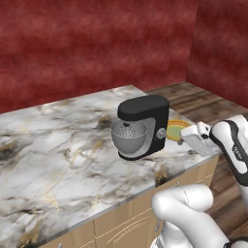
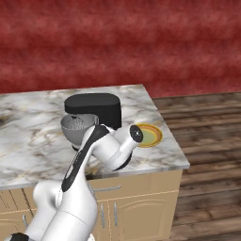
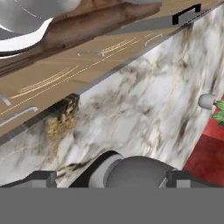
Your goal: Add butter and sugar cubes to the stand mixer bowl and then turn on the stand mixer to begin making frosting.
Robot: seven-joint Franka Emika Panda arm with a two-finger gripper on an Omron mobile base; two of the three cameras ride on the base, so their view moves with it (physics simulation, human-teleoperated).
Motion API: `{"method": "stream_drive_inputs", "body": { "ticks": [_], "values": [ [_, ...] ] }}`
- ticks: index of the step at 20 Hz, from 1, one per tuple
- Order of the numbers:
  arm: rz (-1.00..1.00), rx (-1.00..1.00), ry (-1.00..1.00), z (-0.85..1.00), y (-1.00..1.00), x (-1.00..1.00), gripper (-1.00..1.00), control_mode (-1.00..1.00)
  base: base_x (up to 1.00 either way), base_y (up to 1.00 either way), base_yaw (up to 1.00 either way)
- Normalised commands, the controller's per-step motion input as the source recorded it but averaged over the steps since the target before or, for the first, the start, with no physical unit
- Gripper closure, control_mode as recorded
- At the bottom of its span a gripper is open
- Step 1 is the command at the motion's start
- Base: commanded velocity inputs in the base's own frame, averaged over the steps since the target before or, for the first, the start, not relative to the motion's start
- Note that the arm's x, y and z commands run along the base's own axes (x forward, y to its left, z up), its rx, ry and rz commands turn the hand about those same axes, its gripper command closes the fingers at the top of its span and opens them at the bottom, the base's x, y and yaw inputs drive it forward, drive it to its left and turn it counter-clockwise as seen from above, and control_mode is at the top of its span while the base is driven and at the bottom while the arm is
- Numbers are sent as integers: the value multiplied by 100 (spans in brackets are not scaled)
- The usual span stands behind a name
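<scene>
The black stand mixer (image 1: 145,125) stands near the counter's right end, with the grey metal bowl (image 1: 128,137) under its head. A few pale specks show inside the bowl (image 2: 75,124); I cannot tell whether they are sugar cubes. The butter is out of view. My white hand (image 1: 199,139) hovers just right of the mixer, near the plate. In the hand view my gripper (image 3: 113,178) is open, its fingertips (image 3: 41,178) far apart. A rounded black-and-grey part of the mixer (image 3: 131,168) lies between them, and nothing is held.
A flat yellow-rimmed plate (image 2: 149,135) lies right of the mixer, near the counter's right edge. The marble counter (image 1: 58,145) stretches left of the mixer. Wooden cabinet fronts (image 2: 136,207) sit below it. A small grey pot with green leaves (image 3: 206,101) stands far down the counter.
</scene>
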Motion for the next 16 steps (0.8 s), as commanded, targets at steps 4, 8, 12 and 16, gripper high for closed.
{"method": "stream_drive_inputs", "body": {
  "ticks": [4,8,12,16],
  "values": [
    [0,0,0,0,0,33,-100,-100,0,0,0],
    [0,0,0,-1,0,25,-100,-100,0,0,0],
    [0,0,0,-6,0,11,-100,-100,0,0,0],
    [0,0,0,-6,0,9,-100,-100,0,0,0]
  ]
}}
